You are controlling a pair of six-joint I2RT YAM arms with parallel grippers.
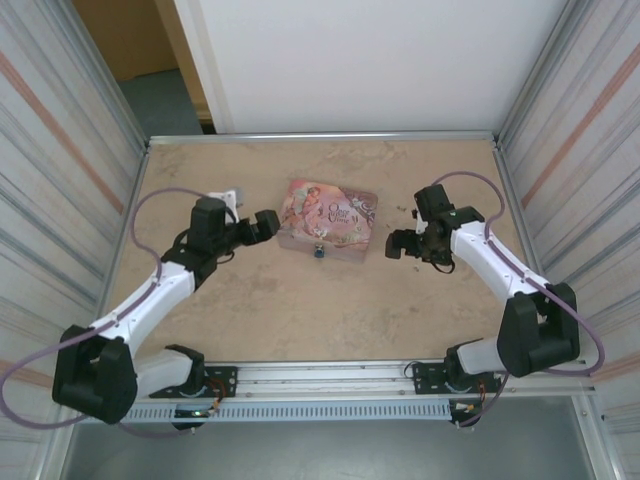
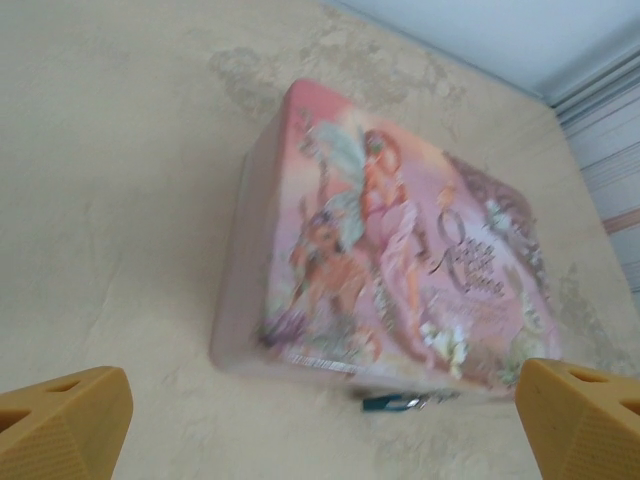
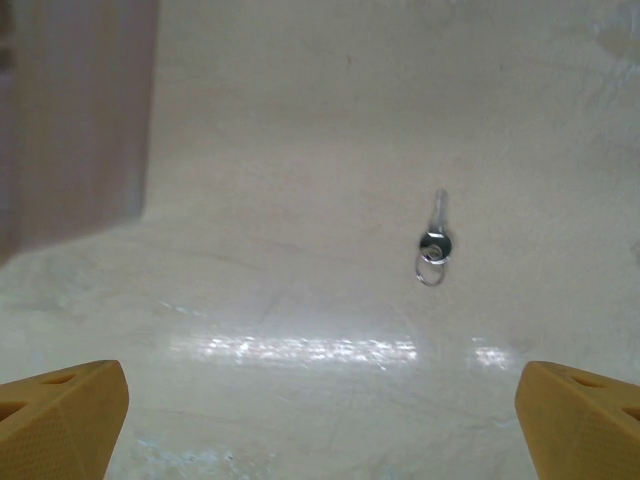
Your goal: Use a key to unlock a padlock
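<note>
The tiny blue-teal padlock (image 2: 395,402) hangs on the near side of the pink illustrated tin (image 2: 400,250), and in the top view the padlock (image 1: 320,252) shows as a speck at the tin's front edge. The small silvery key (image 3: 435,240), with a ring on its head, lies flat on the bare table. My left gripper (image 2: 320,435) is open, just left of the tin, with nothing between its fingers. My right gripper (image 3: 320,435) is open too, hovering short of the key, right of the tin (image 1: 330,220).
The tin's side (image 3: 70,120) fills the upper left of the right wrist view. Metal-framed walls (image 1: 130,190) close in the table on the left, right and back. Both arms (image 1: 160,290) reach in from the near rail.
</note>
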